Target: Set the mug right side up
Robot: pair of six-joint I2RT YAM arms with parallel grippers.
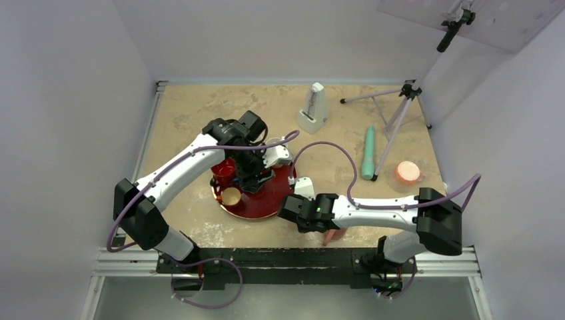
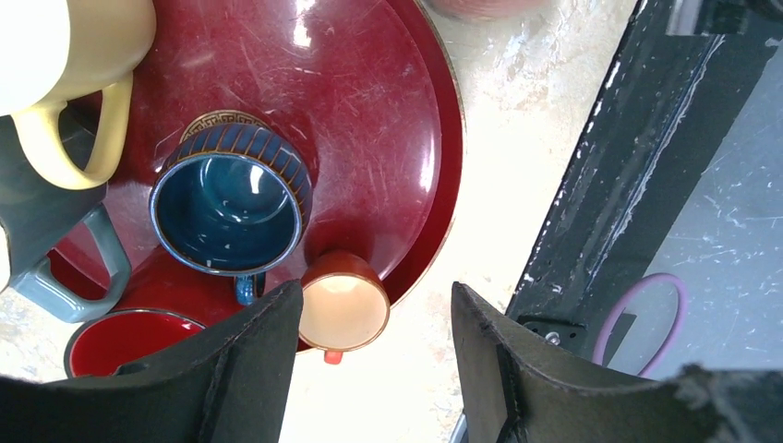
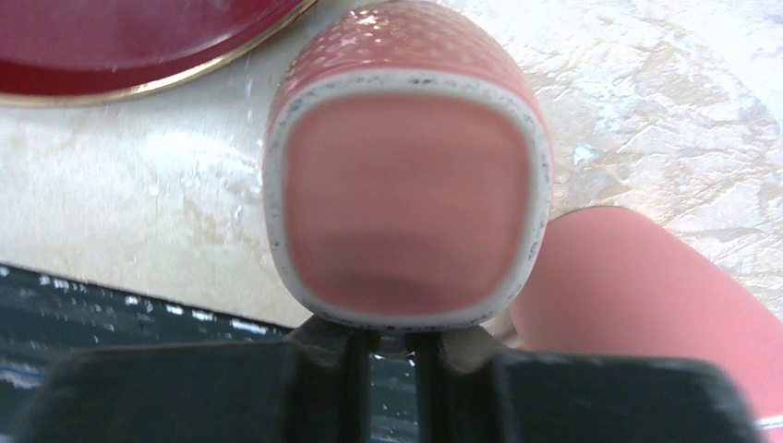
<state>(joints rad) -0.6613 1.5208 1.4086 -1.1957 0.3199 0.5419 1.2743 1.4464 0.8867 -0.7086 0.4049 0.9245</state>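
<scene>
The pink mug (image 3: 406, 198) has a dotted outer wall and a white squarish foot ring, and its closed base faces the right wrist camera. My right gripper (image 3: 388, 340) is shut at the near edge of the mug's base; the exact hold is hidden. From above, part of the mug (image 1: 331, 235) shows under the right gripper (image 1: 318, 227) at the table's front edge. A blurred pink shape (image 3: 646, 305) sits right of the mug. My left gripper (image 2: 374, 295) is open and empty above the red tray's edge, and also shows from above (image 1: 250, 175).
The red tray (image 1: 266, 203) holds a yellow mug (image 2: 65, 55), a grey mug (image 2: 46, 240), a blue cup (image 2: 226, 203), a red cup (image 2: 120, 337) and a small orange cup (image 2: 343, 300). A white metronome (image 1: 313, 110), tripod (image 1: 400, 113), teal cylinder (image 1: 368, 152) and pink cup (image 1: 407, 173) stand behind. The black rail (image 1: 286, 257) borders the front.
</scene>
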